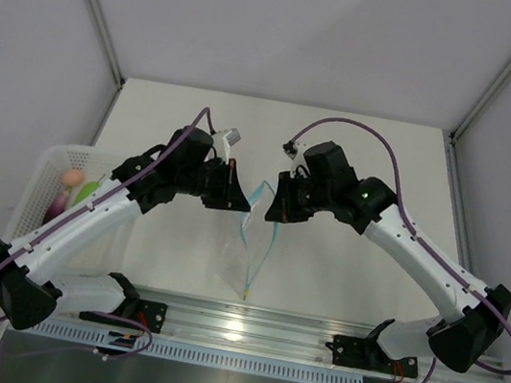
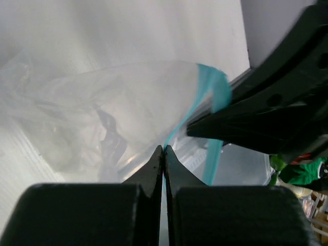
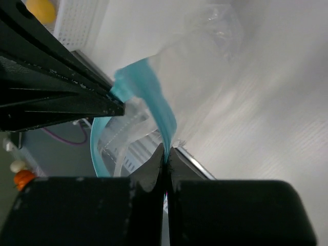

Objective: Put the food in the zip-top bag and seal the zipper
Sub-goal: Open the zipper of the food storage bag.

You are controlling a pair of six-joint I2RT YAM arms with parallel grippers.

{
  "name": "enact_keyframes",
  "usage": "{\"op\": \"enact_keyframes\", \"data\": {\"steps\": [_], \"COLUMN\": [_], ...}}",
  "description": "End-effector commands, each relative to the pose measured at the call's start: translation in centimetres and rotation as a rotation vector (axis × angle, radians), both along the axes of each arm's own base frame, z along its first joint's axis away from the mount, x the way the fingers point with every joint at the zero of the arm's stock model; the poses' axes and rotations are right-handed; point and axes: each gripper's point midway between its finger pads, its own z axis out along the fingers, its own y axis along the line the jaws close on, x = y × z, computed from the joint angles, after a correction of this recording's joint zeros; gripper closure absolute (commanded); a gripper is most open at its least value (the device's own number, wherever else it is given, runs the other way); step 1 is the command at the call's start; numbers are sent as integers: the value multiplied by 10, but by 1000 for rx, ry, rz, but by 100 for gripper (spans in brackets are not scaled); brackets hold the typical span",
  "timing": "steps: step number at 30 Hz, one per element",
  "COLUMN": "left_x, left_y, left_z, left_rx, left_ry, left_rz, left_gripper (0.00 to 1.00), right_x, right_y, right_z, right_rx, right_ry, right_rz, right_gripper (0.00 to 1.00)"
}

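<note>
Between my two arms, left gripper [image 1: 238, 197] and right gripper [image 1: 272, 206] each clench the bag's [image 2: 102, 118] blue zipper [image 3: 159, 110] edge; I see the basket [image 1: 50, 171] well apart, leftward.

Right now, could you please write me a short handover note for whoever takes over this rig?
Left gripper: shut on the zip-top bag at its zipper.
Right gripper: shut on the same blue strip, facing the left one.
Bag: held between both grippers over mid-table; looks empty.
Food: pink piece and green piece in the white basket at the left edge.
Done: bag gripped by both arms.
Left: load the food, seal the zipper.
</note>
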Motion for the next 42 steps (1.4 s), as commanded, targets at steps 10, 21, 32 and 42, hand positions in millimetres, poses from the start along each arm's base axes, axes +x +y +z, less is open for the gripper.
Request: {"op": "enact_keyframes", "data": {"steps": [10, 21, 32, 42], "left_x": [17, 19, 13, 11], "left_y": [21, 10, -7, 26], "left_z": [-51, -32, -27, -41], "left_rx": [104, 38, -50, 60], "left_ry": [81, 49, 58, 45], "left_rz": [143, 96, 44, 172], "left_gripper": [100, 99, 86, 44], "right_x": [18, 34, 44, 47], "right_y": [-42, -54, -62, -20], "right_z": [15, 32, 32, -9], "right_rx": [-169, -225, -375, -455], "right_ry": [-186, -268, -346, -347], "right_rz": [-52, -124, -161, -58], "right_gripper": [100, 100, 100, 100]}}
